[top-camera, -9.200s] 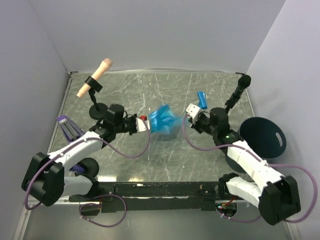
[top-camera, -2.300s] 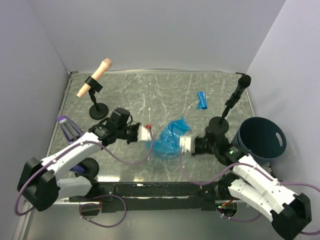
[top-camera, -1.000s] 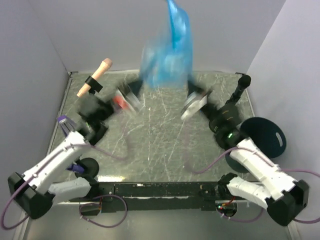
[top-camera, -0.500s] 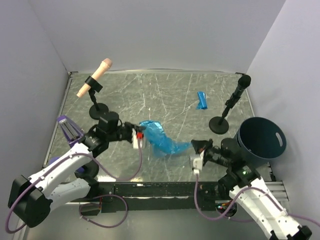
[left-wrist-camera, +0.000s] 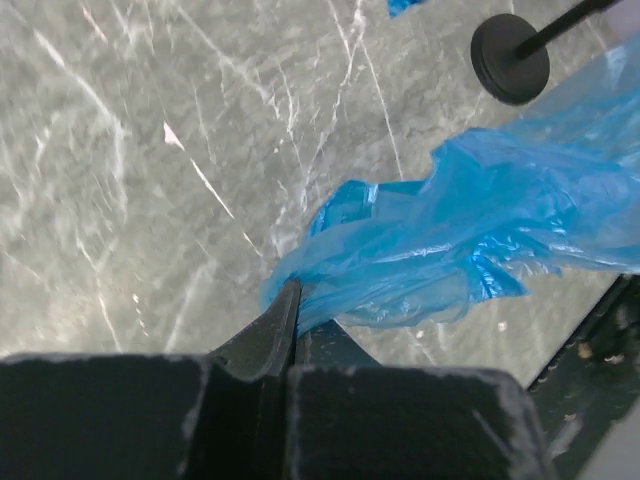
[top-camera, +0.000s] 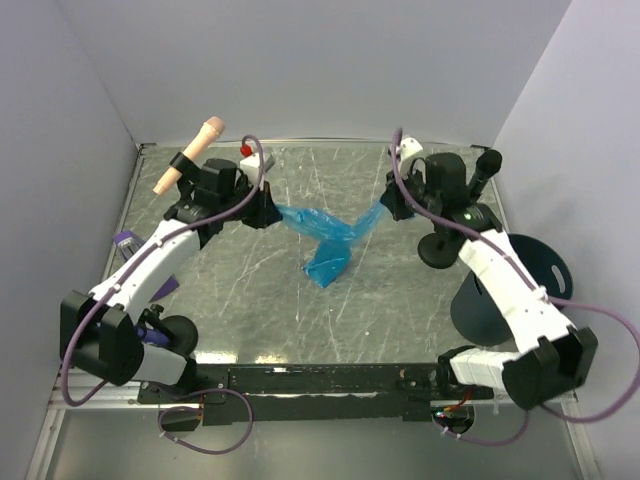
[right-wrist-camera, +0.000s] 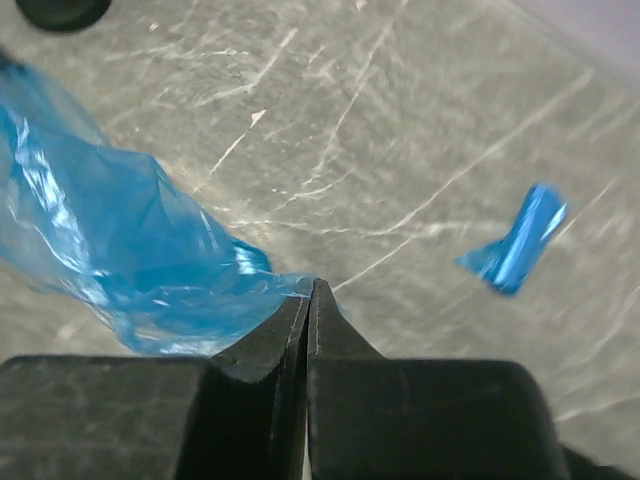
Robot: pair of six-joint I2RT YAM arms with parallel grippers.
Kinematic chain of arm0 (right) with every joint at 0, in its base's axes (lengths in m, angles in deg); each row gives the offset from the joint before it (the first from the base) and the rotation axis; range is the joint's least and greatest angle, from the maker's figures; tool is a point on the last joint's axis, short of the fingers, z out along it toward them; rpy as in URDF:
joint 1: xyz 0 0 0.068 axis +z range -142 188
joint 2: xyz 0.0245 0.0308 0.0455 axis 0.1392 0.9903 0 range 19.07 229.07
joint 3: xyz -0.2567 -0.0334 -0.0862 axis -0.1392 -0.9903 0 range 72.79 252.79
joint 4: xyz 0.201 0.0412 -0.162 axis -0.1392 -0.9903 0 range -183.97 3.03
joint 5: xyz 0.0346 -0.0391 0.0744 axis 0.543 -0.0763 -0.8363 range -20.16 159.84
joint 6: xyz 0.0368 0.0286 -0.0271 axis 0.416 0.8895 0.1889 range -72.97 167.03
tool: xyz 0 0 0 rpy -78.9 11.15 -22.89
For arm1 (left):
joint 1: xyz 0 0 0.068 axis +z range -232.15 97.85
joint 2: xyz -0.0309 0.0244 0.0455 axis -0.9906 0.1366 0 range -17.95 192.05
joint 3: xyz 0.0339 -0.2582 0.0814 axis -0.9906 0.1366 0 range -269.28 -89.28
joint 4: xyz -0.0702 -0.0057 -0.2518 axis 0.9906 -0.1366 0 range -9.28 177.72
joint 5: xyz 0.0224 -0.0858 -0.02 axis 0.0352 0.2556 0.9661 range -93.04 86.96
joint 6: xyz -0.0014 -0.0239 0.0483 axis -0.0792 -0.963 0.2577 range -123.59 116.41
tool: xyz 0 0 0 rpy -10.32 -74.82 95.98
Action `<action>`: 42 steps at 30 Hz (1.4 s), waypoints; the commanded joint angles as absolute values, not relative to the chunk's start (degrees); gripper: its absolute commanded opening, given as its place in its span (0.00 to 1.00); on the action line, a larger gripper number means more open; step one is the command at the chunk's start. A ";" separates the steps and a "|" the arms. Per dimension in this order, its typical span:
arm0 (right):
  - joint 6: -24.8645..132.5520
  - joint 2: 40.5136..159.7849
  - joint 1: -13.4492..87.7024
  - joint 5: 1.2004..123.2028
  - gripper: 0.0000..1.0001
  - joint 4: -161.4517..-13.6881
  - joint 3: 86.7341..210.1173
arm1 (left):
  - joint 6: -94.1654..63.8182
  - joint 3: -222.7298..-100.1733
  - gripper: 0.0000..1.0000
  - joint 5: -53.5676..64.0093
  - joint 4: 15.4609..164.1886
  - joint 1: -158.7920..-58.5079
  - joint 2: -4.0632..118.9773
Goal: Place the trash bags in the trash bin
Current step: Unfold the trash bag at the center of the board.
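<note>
Top external view: a thin, crinkly, translucent bright-blue plastic film bag point(top-camera: 325, 240) hangs stretched between the two arms over the grey marbled table point(top-camera: 240, 300). It sags in a V, with a bunched tail drooping from its middle. A small tight blue plastic roll point(right-wrist-camera: 518, 242) lies on the table, apart from it. The left gripper point(left-wrist-camera: 292, 300) is closed tight, pinching one end of the film. The right gripper point(right-wrist-camera: 311, 292) is clamped the same way on the other end. The dark navy round plastic bin point(top-camera: 545, 268) stands at the table's right edge, partly hidden by the right arm.

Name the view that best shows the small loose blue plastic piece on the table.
Right wrist: the small blue plastic piece lies whole and unobstructed on the grey marbled table. Left wrist catches only a blue sliver at its top edge; the top view does not show it.
</note>
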State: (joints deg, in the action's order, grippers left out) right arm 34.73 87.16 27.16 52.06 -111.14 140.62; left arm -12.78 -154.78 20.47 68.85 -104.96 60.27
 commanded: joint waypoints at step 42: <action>-27.17 39.04 55.44 53.65 0.00 -89.41 95.54 | 70.59 -119.30 0.01 32.64 101.96 -120.37 28.02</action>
State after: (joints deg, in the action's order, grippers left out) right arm -20.21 54.38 50.87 61.94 -81.15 91.18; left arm 54.36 -114.98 23.92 111.05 -118.44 34.47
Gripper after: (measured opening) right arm 0.004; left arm 0.012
